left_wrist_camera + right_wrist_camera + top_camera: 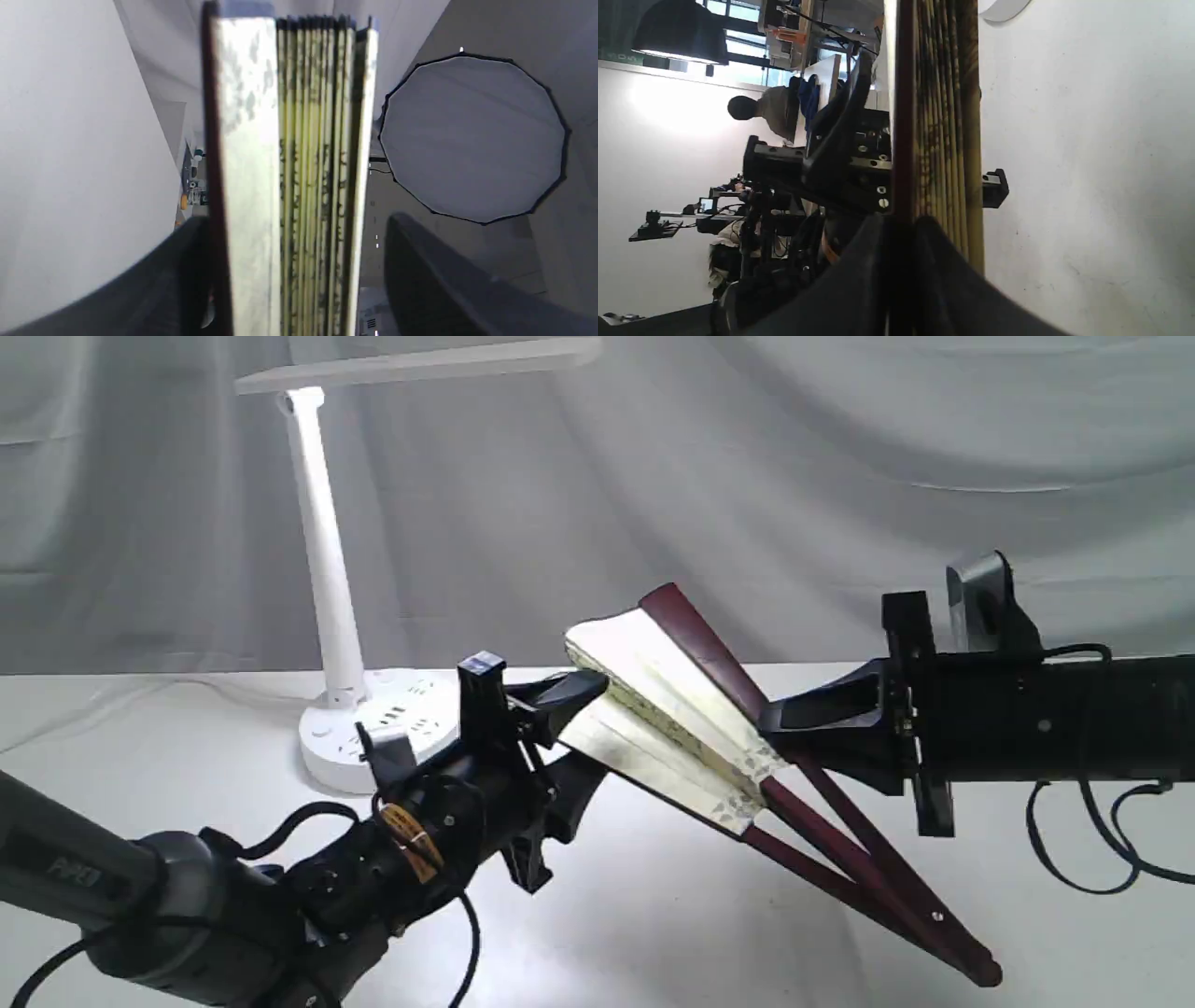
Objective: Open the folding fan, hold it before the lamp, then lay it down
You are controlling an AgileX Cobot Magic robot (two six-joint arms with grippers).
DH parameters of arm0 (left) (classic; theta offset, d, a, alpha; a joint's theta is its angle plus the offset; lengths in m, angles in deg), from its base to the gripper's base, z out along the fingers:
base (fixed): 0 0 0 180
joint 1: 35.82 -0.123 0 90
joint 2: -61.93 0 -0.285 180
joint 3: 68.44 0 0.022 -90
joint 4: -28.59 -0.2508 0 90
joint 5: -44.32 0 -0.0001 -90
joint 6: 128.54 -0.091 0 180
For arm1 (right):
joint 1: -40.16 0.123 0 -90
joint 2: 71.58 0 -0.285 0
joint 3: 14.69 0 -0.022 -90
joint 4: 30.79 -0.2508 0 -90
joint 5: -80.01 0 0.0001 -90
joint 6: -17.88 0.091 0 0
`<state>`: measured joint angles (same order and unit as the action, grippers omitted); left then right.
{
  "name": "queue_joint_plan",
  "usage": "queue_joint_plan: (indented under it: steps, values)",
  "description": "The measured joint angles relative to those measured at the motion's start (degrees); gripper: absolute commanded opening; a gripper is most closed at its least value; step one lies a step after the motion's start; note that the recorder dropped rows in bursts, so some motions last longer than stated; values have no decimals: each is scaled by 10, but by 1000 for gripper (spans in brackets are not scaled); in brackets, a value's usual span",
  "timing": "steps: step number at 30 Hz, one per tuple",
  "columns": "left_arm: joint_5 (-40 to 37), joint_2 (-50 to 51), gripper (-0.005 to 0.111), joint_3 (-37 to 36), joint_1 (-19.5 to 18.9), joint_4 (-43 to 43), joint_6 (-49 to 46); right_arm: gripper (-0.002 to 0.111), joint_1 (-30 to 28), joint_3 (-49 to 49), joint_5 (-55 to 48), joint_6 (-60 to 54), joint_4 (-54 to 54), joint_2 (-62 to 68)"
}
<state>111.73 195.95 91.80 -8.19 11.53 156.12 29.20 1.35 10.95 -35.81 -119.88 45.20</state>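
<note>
The exterior view shows the fan (672,709) barely spread between them, with the right gripper (901,224) clamping one guard (903,116) and the left gripper (296,221) gaping around the leaf (317,163).

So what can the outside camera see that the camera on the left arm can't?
Only the exterior view shows the lamp, the right gripper clamped on a maroon guard of the folding fan, and the ribs running down to the pivot. Only the left wrist view shows a round white studio panel and the pleats edge-on, close up. Both show the folding fan between the fingers of the left gripper.
</note>
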Motion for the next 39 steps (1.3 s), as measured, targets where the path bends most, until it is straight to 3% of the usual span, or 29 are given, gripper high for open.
queue_joint_plan:
  steps: [9, 15, 20, 26, 30, 39]
  values:
    - [-16, 0, 29, 5, 0, 0, 1, 0, 0, 0, 0, -6, 0, 0]
    - [-18, 0, 0, 5, 0, 0, 1, 0, 0, 0, 0, -8, 0, 0]
    - [-9, 0, 0, 5, 0, 0, 1, 2, 0, 0, 0, -8, 0, 0]
    - [10, 0, 0, 5, 0, -8, 2, 28, 0, 0, -1, -15, 3, 0]
    - [11, 0, 0, 5, 0, -41, 51, 42, 0, -5, -2, -17, 22, 0]
    - [11, 0, 0, 5, 0, -85, 86, 44, 0, -41, -3, -12, 26, 0]
